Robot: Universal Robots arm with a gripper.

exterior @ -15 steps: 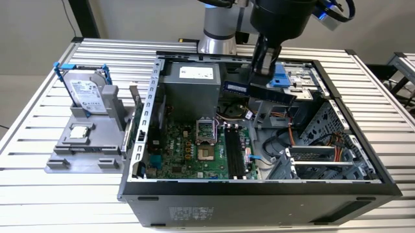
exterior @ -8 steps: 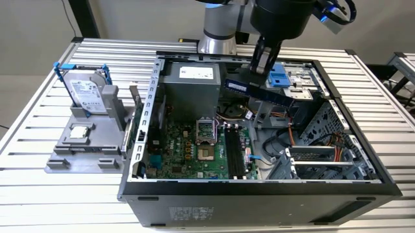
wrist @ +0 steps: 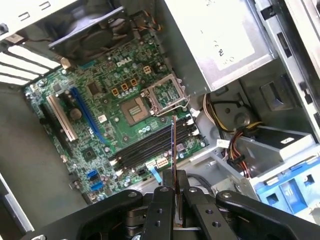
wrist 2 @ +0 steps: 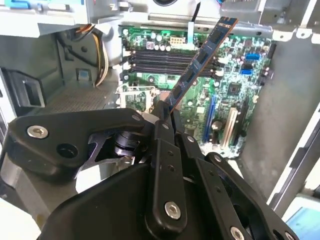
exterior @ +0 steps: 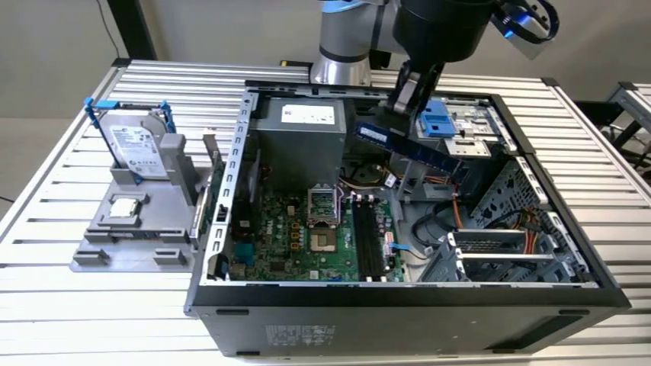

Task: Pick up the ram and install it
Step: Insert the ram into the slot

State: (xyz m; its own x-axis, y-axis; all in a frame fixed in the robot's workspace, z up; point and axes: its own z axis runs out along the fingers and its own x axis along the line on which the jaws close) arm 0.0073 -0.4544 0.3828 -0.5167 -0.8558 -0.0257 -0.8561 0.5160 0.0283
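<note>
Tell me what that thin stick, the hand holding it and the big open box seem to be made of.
The ram looks like dark circuit board, likely fibreglass, carrying flat black chips. The hand gripping it seems matte black metal or hard plastic, with shiny screws. The computer case looks like sheet metal: bare grey inside, dark outside.

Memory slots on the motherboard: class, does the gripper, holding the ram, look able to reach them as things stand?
Probably yes: the gripper, shut on the ram, hangs over the open computer case, and the memory slots lie bare below, nothing between.
</note>
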